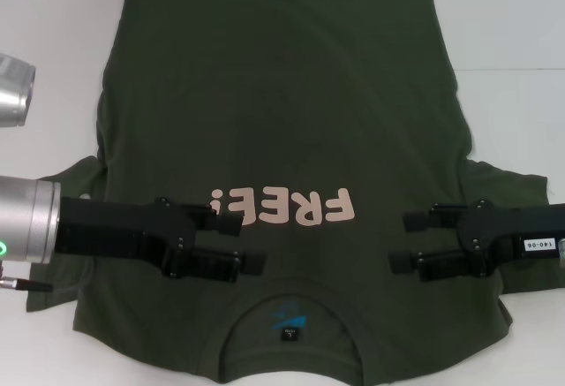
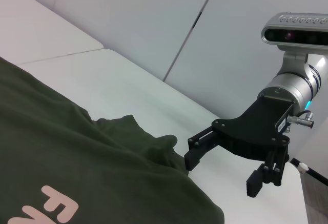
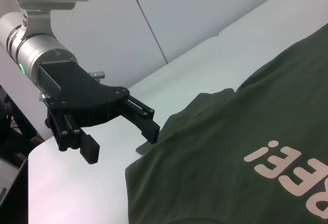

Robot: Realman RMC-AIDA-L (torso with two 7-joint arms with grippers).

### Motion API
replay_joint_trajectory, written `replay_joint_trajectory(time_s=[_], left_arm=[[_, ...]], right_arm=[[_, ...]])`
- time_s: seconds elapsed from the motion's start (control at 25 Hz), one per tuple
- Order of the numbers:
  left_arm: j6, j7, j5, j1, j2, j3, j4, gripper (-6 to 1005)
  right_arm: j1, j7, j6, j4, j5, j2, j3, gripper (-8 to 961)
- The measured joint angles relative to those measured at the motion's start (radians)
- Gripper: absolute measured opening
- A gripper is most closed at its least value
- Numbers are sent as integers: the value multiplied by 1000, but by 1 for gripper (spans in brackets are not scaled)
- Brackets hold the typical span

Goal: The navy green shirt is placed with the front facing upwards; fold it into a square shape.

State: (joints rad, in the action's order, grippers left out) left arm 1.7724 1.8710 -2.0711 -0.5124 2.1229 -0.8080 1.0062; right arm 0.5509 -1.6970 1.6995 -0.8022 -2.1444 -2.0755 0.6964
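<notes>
The navy green shirt (image 1: 282, 112) lies flat on the white table (image 1: 503, 24), front up, with pale pink "FREE" lettering (image 1: 287, 208) and the collar (image 1: 291, 324) nearest me. My left gripper (image 1: 250, 245) is open, low over the left chest just beside the lettering. My right gripper (image 1: 402, 243) is open, low over the right chest. The left wrist view shows the right gripper (image 2: 223, 172) at the shirt's (image 2: 77, 172) shoulder edge. The right wrist view shows the left gripper (image 3: 120, 143) at the other edge of the shirt (image 3: 230, 147).
Both short sleeves (image 1: 66, 178) (image 1: 516, 183) stick out sideways under the arms. A silver arm link (image 1: 16, 90) juts in at the left edge. Bare table shows beyond the hem and on both sides of the shirt.
</notes>
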Motion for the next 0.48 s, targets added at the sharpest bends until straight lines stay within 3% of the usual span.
replay_joint_trajectory(time_s=[0.48], left_arm=[[-3,0,0,-8,0,3,0,841]], right_arm=[[0,2,-5,0,0,0,-16,942]])
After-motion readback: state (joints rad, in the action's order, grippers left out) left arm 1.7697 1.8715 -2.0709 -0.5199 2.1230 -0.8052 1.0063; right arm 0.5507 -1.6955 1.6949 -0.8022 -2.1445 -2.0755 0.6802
